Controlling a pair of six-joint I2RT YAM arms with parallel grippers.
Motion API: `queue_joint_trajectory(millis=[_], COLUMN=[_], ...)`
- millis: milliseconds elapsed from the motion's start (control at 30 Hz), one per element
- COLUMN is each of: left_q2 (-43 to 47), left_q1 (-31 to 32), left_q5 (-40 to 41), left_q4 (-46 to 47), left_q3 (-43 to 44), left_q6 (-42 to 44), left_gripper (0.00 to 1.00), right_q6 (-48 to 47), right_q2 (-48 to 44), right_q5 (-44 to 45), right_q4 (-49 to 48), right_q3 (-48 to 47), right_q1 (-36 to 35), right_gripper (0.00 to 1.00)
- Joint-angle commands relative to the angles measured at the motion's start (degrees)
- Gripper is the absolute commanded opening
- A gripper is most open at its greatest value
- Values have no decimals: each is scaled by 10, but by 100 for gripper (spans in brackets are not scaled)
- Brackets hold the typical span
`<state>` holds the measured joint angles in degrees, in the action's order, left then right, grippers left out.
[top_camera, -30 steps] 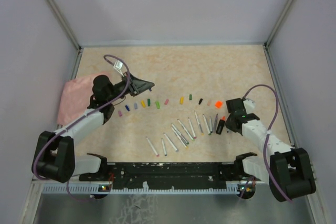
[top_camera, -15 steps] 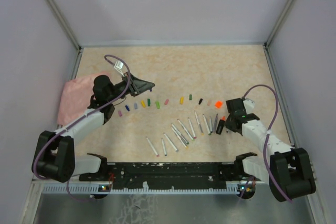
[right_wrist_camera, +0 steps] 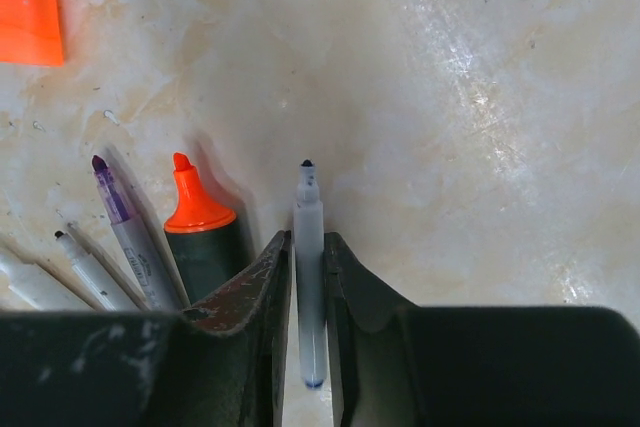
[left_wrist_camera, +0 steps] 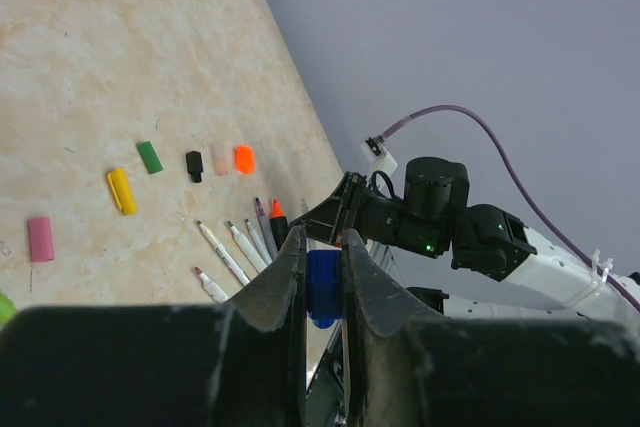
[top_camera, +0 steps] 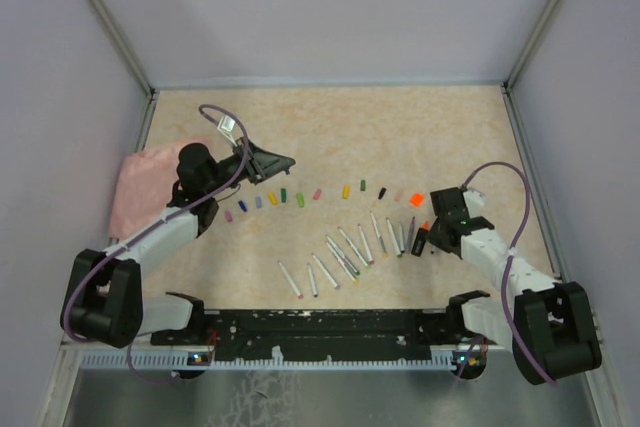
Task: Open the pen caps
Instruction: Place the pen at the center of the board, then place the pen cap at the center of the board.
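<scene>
- The pen caps (top_camera: 317, 193) lie in a loose curved row on the tabletop (top_camera: 400, 137), on the far side of the highlighter (top_camera: 420, 239). The orange cap (top_camera: 417, 199) sits nearest it and a purplish-pink one ends the row farthest from it.
- One blue cap (left_wrist_camera: 322, 287) is off the tabletop. My left gripper (left_wrist_camera: 322, 237) pinches it between its fingertips, raised in the air well away from the highlighter, above the far end of the row.
- The pens (top_camera: 345, 257) fan out side by side from the highlighter toward the left arm's side. Those I can see close up have bare tips.
- The highlighter's orange tip is bare, and a purple-tipped pen (right_wrist_camera: 120, 217) lies just beside it.
- On the highlighter's other side, a grey pen (right_wrist_camera: 309, 277) with a dark tip lies on the tabletop between the fingers of my right gripper (right_wrist_camera: 307, 239). The fingers sit tight along both its sides, and I cannot tell whether they press it or stand just clear.
- Against a second ago, the overhead view shows nothing on the tabletop shifted. The left arm keeps the same raised pose, and the right gripper is at the same spot by the highlighter.
- A pink cloth (top_camera: 140, 187) lies at the tabletop's edge, well apart from the highlighter, beyond the left arm.
</scene>
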<state>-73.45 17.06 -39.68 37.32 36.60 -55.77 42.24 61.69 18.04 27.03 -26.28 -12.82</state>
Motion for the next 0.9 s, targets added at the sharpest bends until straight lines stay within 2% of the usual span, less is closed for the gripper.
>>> queue_joint_trajectory(millis=[0,67,367,867], left_q2=[4,4,6,1], left_q1=[2,3,3,10], left_q5=[-5,-5,-5,-7], left_q4=[14,14,14,14], left_q3=[10,10,11,19], left_q6=[-1,-2,-2,1], left_gripper=[0,0,0,0], right_q6=[9,10,9,0], right_q2=[3,2,-3,-63], right_q5=[7,8,8,13], right_q4=[-3,-4,-4,-6], right_q3=[1,2,0,-5], right_q1=[8,9,8,8], right_gripper=[21,24,25,26])
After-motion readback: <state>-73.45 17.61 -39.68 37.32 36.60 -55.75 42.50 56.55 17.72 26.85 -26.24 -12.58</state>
